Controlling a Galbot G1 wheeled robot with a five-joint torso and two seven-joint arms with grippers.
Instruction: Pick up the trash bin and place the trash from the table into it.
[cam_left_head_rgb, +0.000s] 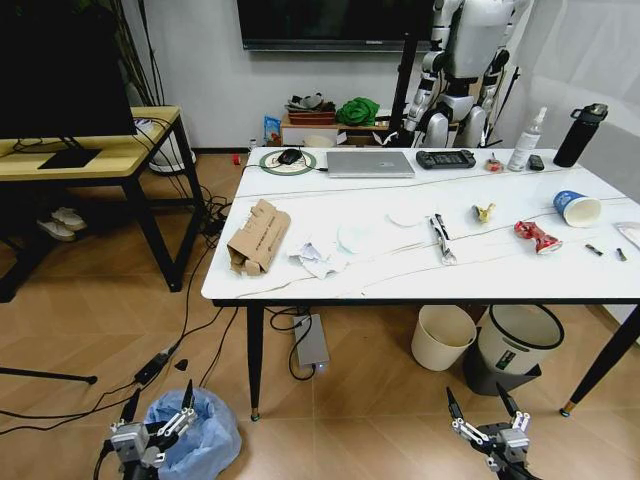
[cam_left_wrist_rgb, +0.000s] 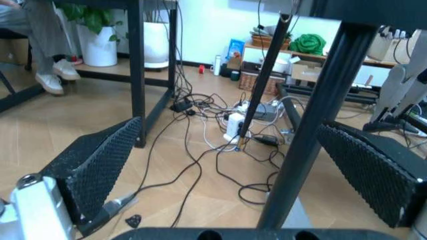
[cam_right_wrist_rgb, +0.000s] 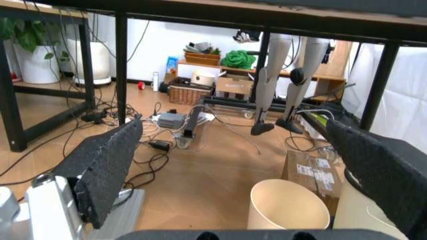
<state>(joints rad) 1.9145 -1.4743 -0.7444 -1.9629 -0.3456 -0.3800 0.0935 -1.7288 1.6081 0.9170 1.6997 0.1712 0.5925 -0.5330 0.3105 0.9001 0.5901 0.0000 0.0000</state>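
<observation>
Left gripper (cam_left_head_rgb: 155, 427), nearest, hangs low with fingers spread and empty, just above the trash bin (cam_left_head_rgb: 205, 440) on the floor near the table's (cam_left_head_rgb: 300, 285) left front leg. Right gripper (cam_left_head_rgb: 490, 425) is likewise spread and empty. Bin not yet lifted. Cardboard (cam_left_head_rgb: 258, 237), crumpled paper (cam_left_head_rgb: 318, 256), red wrapper (cam_left_head_rgb: 537, 236) and cup (cam_left_head_rgb: 577, 207) remain on the tabletop; the task looks barely begun.

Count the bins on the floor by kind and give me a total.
Trash bin with blue bag: 1
Cream bin: 1
White bin with dark base: 1
Total: 3
</observation>
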